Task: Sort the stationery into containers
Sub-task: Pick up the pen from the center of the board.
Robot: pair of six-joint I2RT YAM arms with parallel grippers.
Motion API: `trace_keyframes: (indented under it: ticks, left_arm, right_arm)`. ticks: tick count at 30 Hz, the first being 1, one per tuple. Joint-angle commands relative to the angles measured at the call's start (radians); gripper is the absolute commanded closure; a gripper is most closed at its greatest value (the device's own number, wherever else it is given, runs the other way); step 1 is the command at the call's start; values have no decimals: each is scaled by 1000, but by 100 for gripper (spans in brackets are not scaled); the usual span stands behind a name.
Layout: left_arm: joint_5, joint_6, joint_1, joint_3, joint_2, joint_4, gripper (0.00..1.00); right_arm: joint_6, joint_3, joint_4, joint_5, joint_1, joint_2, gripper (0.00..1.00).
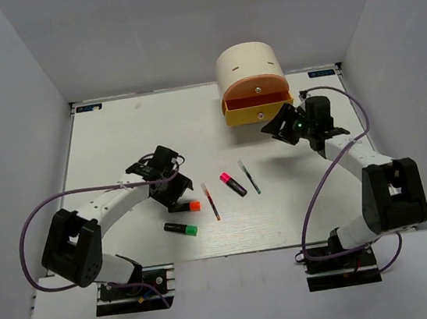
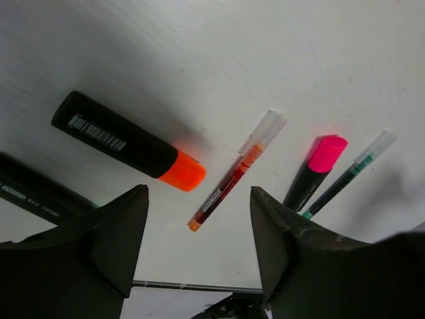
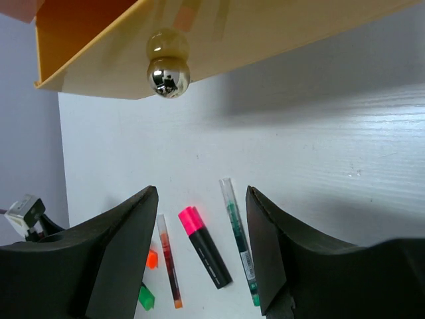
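The cream desk unit [image 1: 248, 67] stands at the back, just right of centre; its pink drawer [image 1: 255, 87] is shut and its yellow drawer [image 1: 258, 111] is pulled out. My right gripper [image 1: 281, 125] is open and empty, just in front of the yellow drawer [image 3: 219, 46] and its metal knob [image 3: 168, 74]. My left gripper [image 1: 172, 190] is open and empty, above the orange highlighter [image 2: 126, 141]. The red pen [image 2: 236, 171], pink highlighter [image 2: 315, 171] and green pen [image 2: 348, 174] lie to its right. The green highlighter [image 1: 181, 227] lies nearer the front. No erasers are in view.
The white table [image 1: 116, 141] is boxed in by grey walls at the left, back and right. Its front edge [image 1: 234, 254] runs just behind the arm bases. A purple cable [image 1: 332, 160] loops beside the right arm.
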Motion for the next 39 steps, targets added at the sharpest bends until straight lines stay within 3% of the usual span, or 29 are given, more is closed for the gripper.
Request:
trace_keyframes:
  ticks: [1, 4, 11, 20, 28, 29, 30, 37, 39]
  left_arm:
    - [7, -58, -5, 26, -1, -98, 34]
    - [16, -67, -5, 16, 8, -119, 38]
    - [45, -67, -5, -21, 8, -110, 38]
    - [54, -67, -5, -20, 151, -49, 38]
    - [45, -35, -5, 31, 173, -49, 72]
    - [45, -17, -5, 40, 173, -40, 74]
    - [45, -4, -5, 55, 148, -40, 79]
    - [48, 213, -5, 178, 94, 106, 94]
    - [57, 256, -5, 222, 84, 173, 96]
  right_arm:
    - [-39, -21, -20, -21, -14, -57, 38]
    - [-54, -30, -29, -26, -22, -82, 38]
    - [-88, -44, -47, -60, -25, -108, 38]
    - [-223, -78, -24, -156, -24, -180, 38]
    - [-324, -133, -3, -211, -27, -291, 37]
    - [-353, -139, -3, -231, -25, -306, 33]
    - [-400, -142, 0, -266, -25, -317, 11]
    - [-666, -145, -88, -366, -27, -338, 9]
    - [-695, -151, -144, -362, -31, -340, 17]
